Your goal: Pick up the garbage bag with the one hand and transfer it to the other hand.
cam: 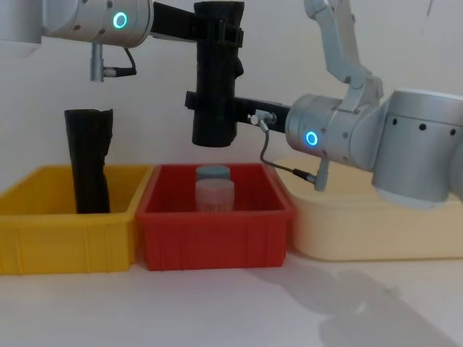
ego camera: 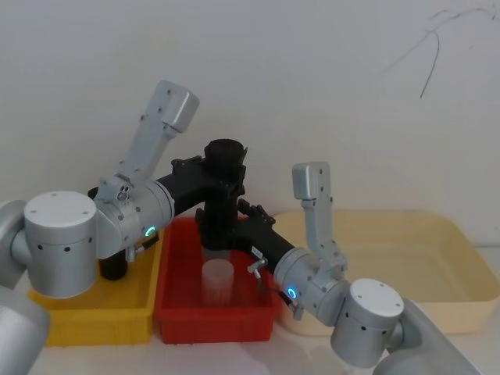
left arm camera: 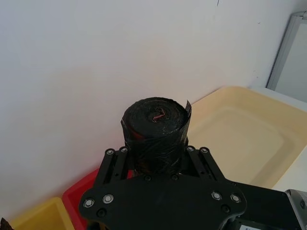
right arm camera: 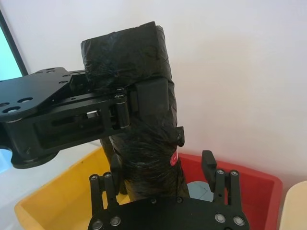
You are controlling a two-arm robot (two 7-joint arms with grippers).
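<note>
The garbage bag [cam: 215, 94], a thick black plastic roll, hangs upright above the red bin [cam: 213, 235]. My left gripper [cam: 217, 32] reaches in from the left and is shut on the roll's upper part; the roll's rounded end [left arm camera: 156, 120] rises just past its fingers [left arm camera: 117, 160]. My right gripper [cam: 213, 101] comes from the right and straddles the lower part of the garbage bag [right arm camera: 144, 143]. It is open: one finger [right arm camera: 208, 165] stands apart from the plastic, and the other lies close against it.
In the red bin stand a translucent cup [cam: 215, 195] and a grey-blue container [cam: 213, 173] behind it. The yellow bin [cam: 65, 231] on the left holds a thinner black roll [cam: 87, 163]. A cream tray [cam: 376, 224] lies to the right. A white wall is close behind.
</note>
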